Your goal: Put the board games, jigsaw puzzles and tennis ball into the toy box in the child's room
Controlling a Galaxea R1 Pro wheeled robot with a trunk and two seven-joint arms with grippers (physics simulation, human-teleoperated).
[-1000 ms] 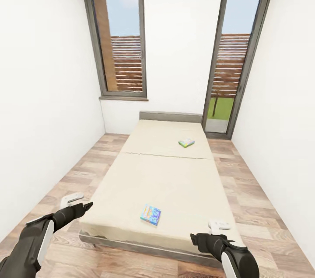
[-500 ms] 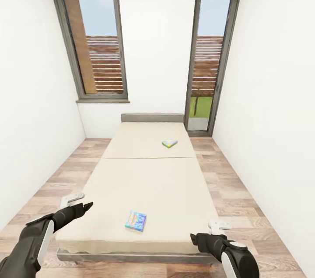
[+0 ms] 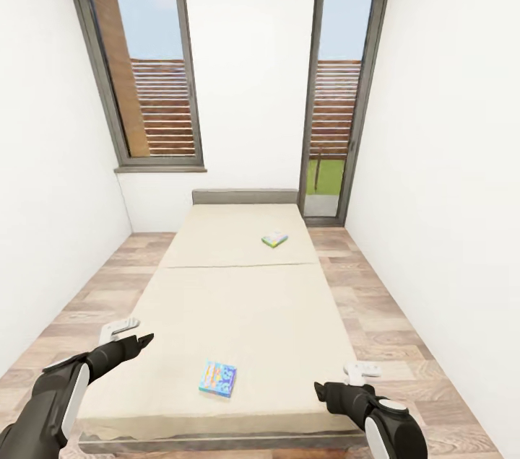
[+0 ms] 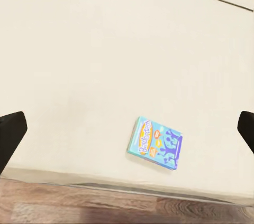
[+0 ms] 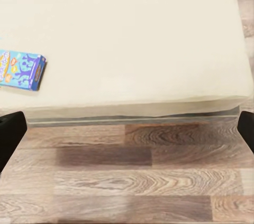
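Note:
Two board games lie on the beige bed (image 3: 238, 300). A blue one (image 3: 217, 379) sits near the foot end, and is the blue box (image 4: 155, 143) (image 5: 21, 70) in both wrist views. A pale one with a green edge (image 3: 274, 239) lies near the grey headboard. My left gripper (image 3: 133, 335) (image 4: 128, 131) hovers open over the bed's near left corner, left of the blue game. Open as well, my right gripper (image 3: 345, 381) (image 5: 127, 131) hangs above the floor by the bed's near right corner. The table, toy box, jigsaw puzzles and tennis ball are out of view.
White walls close in on both sides, with strips of wood-plank floor (image 3: 383, 300) along the bed. A grey-framed window (image 3: 148, 69) and a tall glass door (image 3: 339, 91) stand in the far wall.
The camera has shifted, so the bed now sits further left and squarer in the picture. Both arms hold the same pose, and the board games lie as before.

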